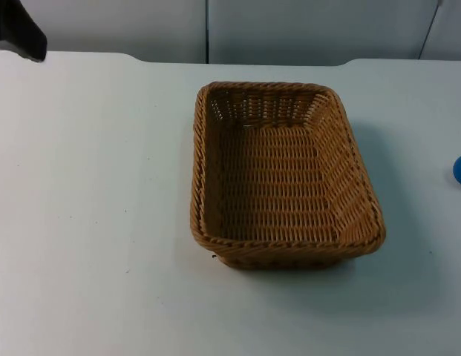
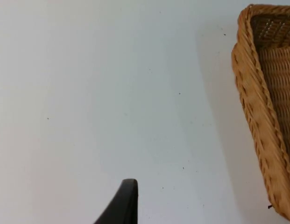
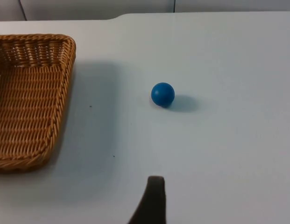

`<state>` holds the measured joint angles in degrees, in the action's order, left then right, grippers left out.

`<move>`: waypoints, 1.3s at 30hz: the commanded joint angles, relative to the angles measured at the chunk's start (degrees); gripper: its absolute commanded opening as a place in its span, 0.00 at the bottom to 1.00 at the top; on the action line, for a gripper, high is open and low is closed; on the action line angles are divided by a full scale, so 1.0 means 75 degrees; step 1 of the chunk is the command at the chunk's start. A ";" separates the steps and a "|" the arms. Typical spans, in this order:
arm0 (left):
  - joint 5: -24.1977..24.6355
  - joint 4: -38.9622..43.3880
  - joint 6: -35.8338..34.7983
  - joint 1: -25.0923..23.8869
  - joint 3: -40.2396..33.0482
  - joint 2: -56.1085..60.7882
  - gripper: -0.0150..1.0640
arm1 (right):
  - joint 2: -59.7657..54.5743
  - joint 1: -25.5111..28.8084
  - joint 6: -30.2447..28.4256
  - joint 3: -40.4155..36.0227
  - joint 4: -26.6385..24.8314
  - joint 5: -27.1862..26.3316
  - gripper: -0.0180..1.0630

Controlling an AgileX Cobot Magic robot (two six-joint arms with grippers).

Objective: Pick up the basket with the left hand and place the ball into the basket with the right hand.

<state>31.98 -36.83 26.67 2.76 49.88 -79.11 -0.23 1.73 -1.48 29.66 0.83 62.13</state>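
The left claw hovers above bare white surface left of the wicker basket; I cannot tell its opening. The right claw, opening likewise unclear, hangs near the blue ball, which rests right of the basket, apart from it.

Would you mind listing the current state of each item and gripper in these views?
basket: upright on the table, nothing in it, not held.
ball: resting on the table beside the basket, apart from it, not held.
left gripper: over bare table beside the basket, holding nothing.
right gripper: short of the ball, holding nothing.
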 commanded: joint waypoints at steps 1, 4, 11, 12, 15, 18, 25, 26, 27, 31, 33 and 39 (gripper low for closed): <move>-0.0171 -0.0643 0.0520 0.0031 0.0028 -0.0296 0.89 | 0.0031 0.0063 -0.0001 -0.0057 0.0080 -0.0065 0.72; -0.0187 -0.2017 0.1639 0.0050 0.0028 -0.0830 0.89 | 0.0031 0.0063 -0.0001 -0.0057 0.0080 -0.0065 0.72; -0.0142 -0.2874 0.2433 0.0458 0.0451 -0.1767 0.89 | 0.0031 0.0063 -0.0001 -0.0057 0.0078 -0.0065 0.72; -0.0142 -0.2874 0.2418 0.0589 0.0674 -0.1966 0.89 | 0.0031 0.0063 -0.0001 -0.0057 0.0078 -0.0065 0.72; -0.0104 -0.2874 0.2224 0.0928 0.1385 -0.2670 0.89 | 0.0031 0.0063 -0.0001 -0.0057 0.0078 -0.0065 0.72; 0.0172 -0.2874 0.2160 0.1184 0.1975 -0.3297 0.89 | 0.0031 0.0063 -0.0001 -0.0057 0.0078 -0.0065 0.72; 0.0329 -0.2860 0.1917 0.1729 0.3021 -0.4546 0.89 | 0.0031 0.0063 -0.0001 -0.0057 0.0078 -0.0065 0.72; 0.0329 -0.2860 0.1917 0.1729 0.3021 -0.4546 0.89 | 0.0031 0.0063 -0.0001 -0.0057 0.0078 -0.0065 0.72; 0.0372 -0.2860 0.1828 0.1797 0.3142 -0.4744 0.89 | 0.0031 0.0063 -0.0001 -0.0057 0.0078 -0.0065 0.72; 0.0528 -0.2791 0.1647 0.1983 0.3500 -0.5458 0.89 | 0.0031 0.0063 -0.0001 -0.0057 0.0078 -0.0065 0.72; 0.0528 -0.2771 0.1583 0.2014 0.3565 -0.5583 0.89 | 0.0031 0.0063 -0.0001 -0.0057 0.0078 -0.0065 0.72; 0.0581 -0.2804 0.1564 0.2141 0.3763 -0.6198 0.89 | 0.0031 0.0063 -0.0001 -0.0057 0.0078 -0.0065 0.72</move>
<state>35.66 -57.61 38.69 18.22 77.55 -125.24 -0.23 1.73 -1.48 29.66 0.83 62.13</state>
